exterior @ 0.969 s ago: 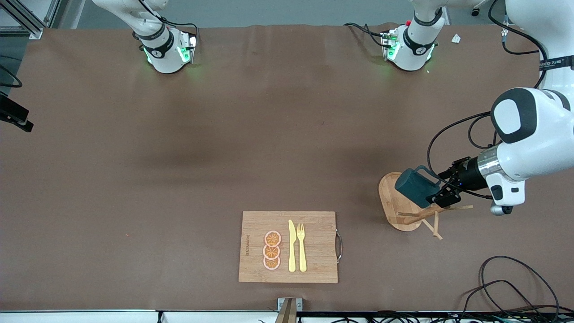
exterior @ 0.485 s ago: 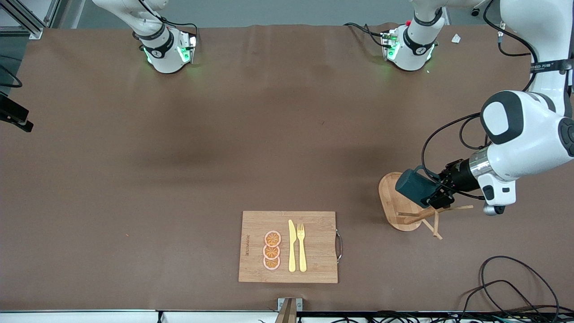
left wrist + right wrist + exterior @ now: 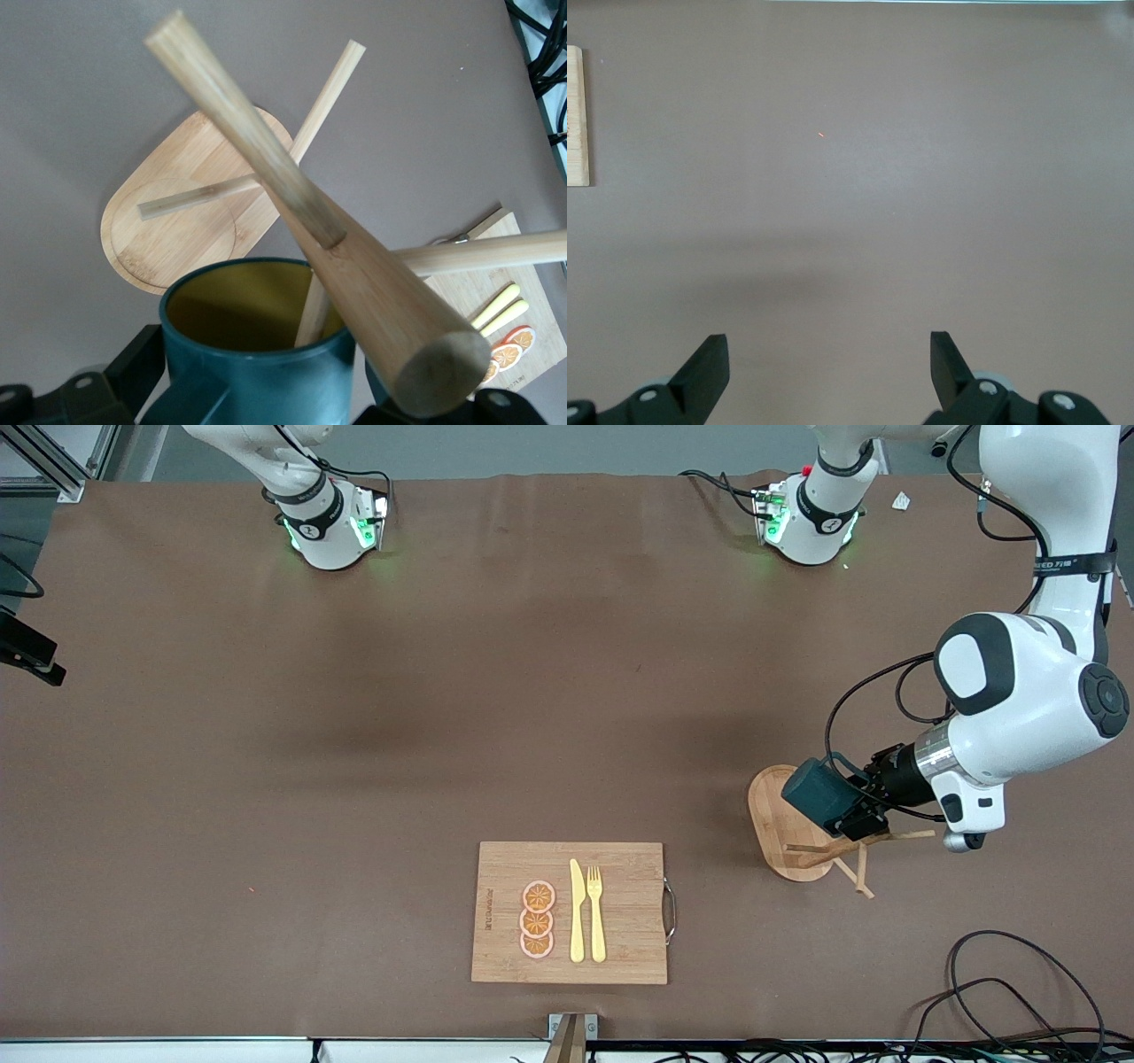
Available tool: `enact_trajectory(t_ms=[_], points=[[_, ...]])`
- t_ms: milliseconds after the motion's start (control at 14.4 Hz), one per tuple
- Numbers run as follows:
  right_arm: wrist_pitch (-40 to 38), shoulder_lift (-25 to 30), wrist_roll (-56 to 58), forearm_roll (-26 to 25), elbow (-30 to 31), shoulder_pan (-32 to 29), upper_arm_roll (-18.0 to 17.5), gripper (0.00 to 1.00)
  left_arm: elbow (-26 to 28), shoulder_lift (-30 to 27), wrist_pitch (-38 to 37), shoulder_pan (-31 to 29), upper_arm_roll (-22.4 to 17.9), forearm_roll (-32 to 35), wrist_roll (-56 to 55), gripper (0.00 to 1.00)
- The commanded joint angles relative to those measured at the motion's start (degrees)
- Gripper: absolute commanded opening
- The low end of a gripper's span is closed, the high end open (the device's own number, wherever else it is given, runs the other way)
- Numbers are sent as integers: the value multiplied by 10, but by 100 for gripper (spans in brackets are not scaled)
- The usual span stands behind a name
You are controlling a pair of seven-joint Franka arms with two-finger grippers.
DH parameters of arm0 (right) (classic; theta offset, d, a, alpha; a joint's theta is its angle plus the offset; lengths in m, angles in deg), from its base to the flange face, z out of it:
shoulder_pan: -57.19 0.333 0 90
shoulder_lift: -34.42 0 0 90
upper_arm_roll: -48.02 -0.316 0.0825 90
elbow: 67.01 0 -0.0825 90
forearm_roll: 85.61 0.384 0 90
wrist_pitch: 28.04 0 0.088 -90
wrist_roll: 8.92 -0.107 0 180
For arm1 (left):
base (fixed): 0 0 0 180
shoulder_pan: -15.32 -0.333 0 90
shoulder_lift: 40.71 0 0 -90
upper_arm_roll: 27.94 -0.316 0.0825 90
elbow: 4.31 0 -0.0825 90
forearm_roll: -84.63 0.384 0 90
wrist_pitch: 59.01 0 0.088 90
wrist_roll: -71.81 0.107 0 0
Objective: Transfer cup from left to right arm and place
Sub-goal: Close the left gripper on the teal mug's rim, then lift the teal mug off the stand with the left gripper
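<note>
Since earlier frame, left tool (image 3: 852, 808) shifted slightly along mug tree (image 3: 819, 849), fingers bracketing cup (image 3: 817, 793) hung on peg, grip unconfirmed. Right tool (image 3: 829, 367) waits, spread, over bare bench (image 3: 354, 717). Cup: rigid, light, likely breakable; grasp across wall.

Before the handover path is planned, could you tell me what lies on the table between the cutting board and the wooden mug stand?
Nothing: in the front view, only bare brown table covering separates the cutting board from the wooden mug stand.

One cup (image 3: 819, 795), one cutting board (image 3: 505, 868), three orange slices (image 3: 537, 920).
</note>
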Motion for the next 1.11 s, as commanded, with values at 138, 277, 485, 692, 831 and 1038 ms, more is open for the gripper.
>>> enact_trajectory(t_ms=[138,277,485,692,831,1038], points=[[1,5,9,7,6,-10,-7,100,3,-1,14,-1,4,-10,1,72],[1,5,9,8,5,-10,-7,100,1,-1,14,0,5,-10,-2,72],[1,5,8,9,5,-10,-7,100,-11,-7,1,1,5,-39,-11,72],[1,5,9,9,5,-10,-7,100,-39,-12,-52,2,6,-51,-49,72],[1,5,9,9,5,-10,-7,100,-40,-24,-78,-2,17,-52,-69,72],[1,5,9,9,6,-10,-7,100,-40,-37,-110,-3,27,-66,-99,73]])
